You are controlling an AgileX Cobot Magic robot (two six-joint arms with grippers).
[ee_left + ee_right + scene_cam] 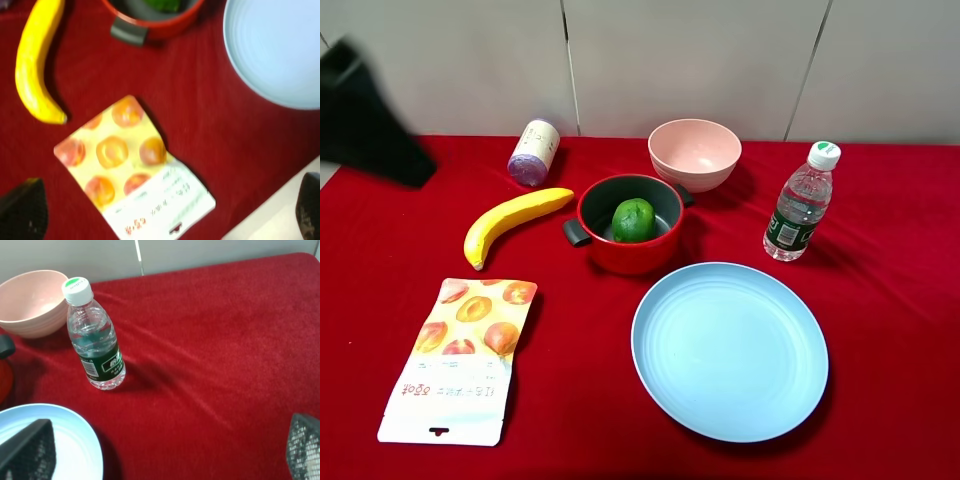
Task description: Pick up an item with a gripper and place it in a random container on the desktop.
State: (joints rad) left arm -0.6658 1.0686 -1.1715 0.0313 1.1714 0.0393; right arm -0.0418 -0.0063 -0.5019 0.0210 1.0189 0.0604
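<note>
The green lime [633, 219] lies inside the small red pot [630, 257] at the middle of the red desktop [580, 350]. The left wrist view shows the pot's wall and handle [167, 24] with a sliver of the lime [162, 4]. My left gripper [165, 220] is open and empty, high above the snack bag, well away from the pot. Its arm [370, 120] shows as a blurred black shape at the far left. My right gripper [165, 455] is open and empty, above the cloth near the plate and the bottle. It is out of the exterior view.
A yellow banana [512, 222] and a purple-capped roll [533, 152] lie left of the pot. A pink bowl [694, 153] stands behind it, a water bottle [801, 204] to its right. A light blue plate [730, 350] and a snack bag [460, 360] lie in front.
</note>
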